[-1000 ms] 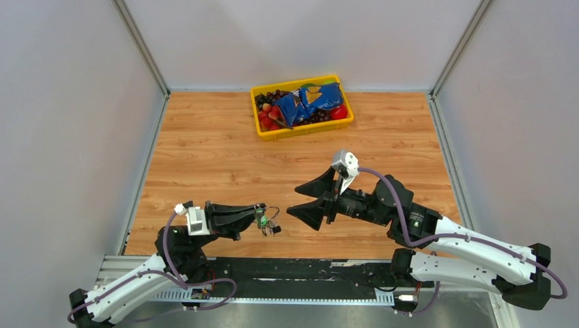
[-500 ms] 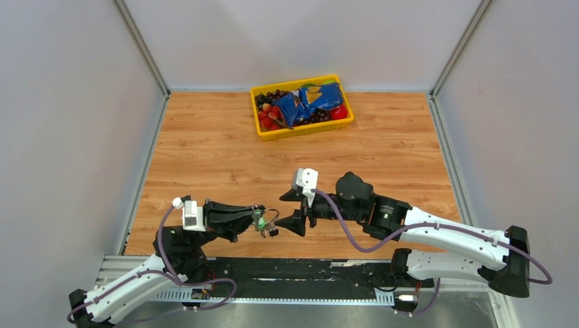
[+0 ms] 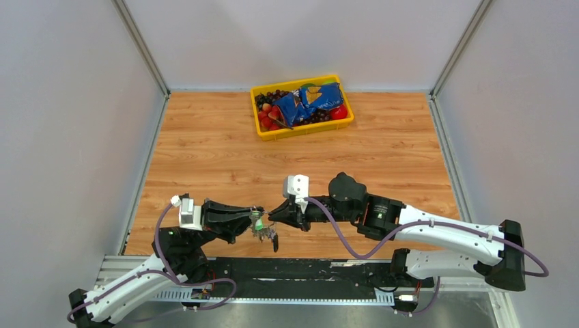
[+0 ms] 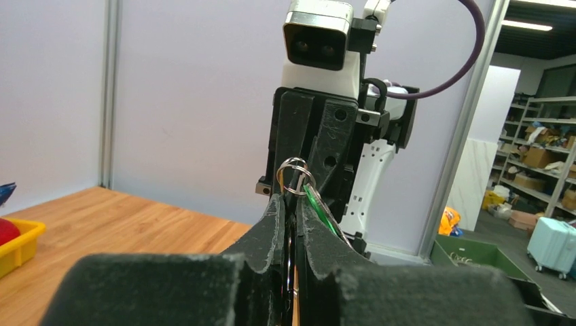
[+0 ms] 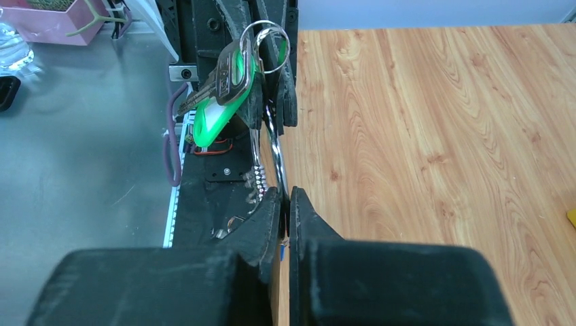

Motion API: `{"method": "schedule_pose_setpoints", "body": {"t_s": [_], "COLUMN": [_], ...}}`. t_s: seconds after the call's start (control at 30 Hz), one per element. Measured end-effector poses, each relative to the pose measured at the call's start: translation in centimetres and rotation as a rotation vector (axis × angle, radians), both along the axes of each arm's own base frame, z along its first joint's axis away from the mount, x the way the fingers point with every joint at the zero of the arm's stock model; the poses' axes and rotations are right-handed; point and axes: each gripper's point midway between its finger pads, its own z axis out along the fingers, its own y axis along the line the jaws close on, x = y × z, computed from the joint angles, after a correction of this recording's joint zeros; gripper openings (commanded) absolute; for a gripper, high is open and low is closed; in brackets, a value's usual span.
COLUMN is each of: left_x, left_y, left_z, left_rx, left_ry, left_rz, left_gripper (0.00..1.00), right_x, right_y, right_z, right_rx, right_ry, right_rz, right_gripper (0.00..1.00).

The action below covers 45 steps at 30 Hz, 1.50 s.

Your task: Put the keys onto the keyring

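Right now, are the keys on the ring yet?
Not visibly. Done: both are picked up. In hand: the left gripper pinches the green-tagged keys, and the right gripper is shut on the keyring. Still to do: threading them together.

No legible text, brand or number in any view.
Blue packet in yellow bin, far edge of desk: printed, lettering too small to read.
Green key tag: visible face plain.
Cartons on shelves beyond desk, left wrist view: markings blurred, unreadable.
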Motion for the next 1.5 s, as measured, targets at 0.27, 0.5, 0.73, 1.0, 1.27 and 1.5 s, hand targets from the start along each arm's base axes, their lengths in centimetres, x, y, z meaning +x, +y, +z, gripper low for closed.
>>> {"method": "schedule_pose_setpoints", "body": {"t_s": [0.27,0.5,0.73,1.0,1.27,1.5], "left_x": [-0.3,0.0,2.2,3.4,4.7,5.4], "left_y": [1.1,3.0,2.3,1.8,1.6,2.3], "left_z": [1.2,2.1,-0.1,-2.1,-4.4,-4.8], "left_rx": [-0.068,-0.150,-0.095,-0.041,0.053,0.104], "left_ry": [0.028,0.082,0.209,0.296,0.392,0.443], "left_rz": [-0.008,0.032,0.088,0.120,0.186,0.246], "left_gripper": [0.36,0.47,0.51,0.52,0.55,0.59], "right_x": [-0.7,-0.7,-0.9,-0.5,2.0,5.1], "right_y": [-0.6,-2.9,-4.9,-6.8,-8.6,-10.6], "right_z": [1.1,4.8,5.9,6.7,6.5,3.1], "right_rx": [0.025,0.125,0.155,0.184,0.189,0.124], "right_ry": [-0.017,-0.046,-0.035,-0.020,0.018,0.058], "right_rz": [-0.004,-0.049,-0.085,-0.145,-0.327,-0.555], "right_gripper": [0.00,0.00,0.00,0.00,0.00,0.00]}}
